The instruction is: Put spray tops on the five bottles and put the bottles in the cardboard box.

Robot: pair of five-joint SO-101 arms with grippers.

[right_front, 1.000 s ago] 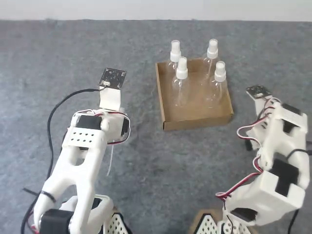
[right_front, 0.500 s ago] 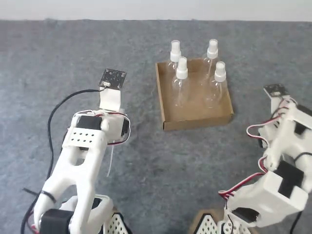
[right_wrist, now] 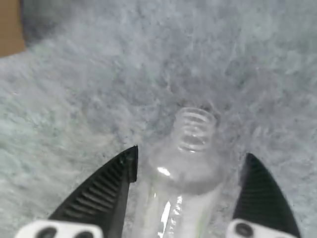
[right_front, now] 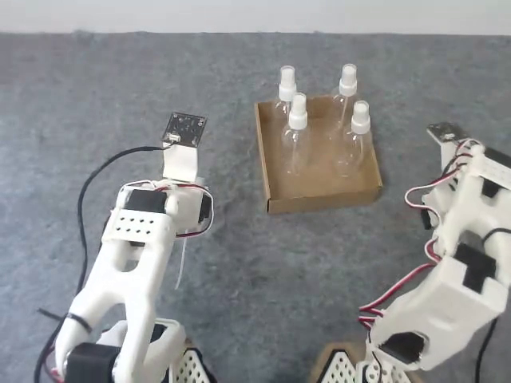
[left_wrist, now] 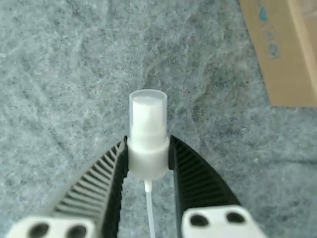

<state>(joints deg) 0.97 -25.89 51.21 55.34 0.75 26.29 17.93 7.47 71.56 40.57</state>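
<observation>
My left gripper (left_wrist: 147, 144) is shut on a white spray top (left_wrist: 147, 124), whose thin dip tube (right_front: 182, 267) hangs below the left arm (right_front: 148, 231). My right gripper (right_wrist: 190, 156) stands open around an uncapped clear bottle (right_wrist: 195, 134), with a finger on each side and gaps between. The right arm (right_front: 467, 223) is at the table's right side, just right of the cardboard box (right_front: 319, 195). Several clear bottles with white spray tops (right_front: 297, 136) stand upright in that box.
Grey carpet-like cloth (right_front: 239, 263) covers the table. The box's side (left_wrist: 287, 49) lies off to one side of the left gripper. A corner of the box (right_wrist: 10, 25) is near the right gripper. Open carpet lies between the two arms.
The right arm has swung to the right and a little farther back, away from the box's edge. The left arm has kept still with the spray top.
</observation>
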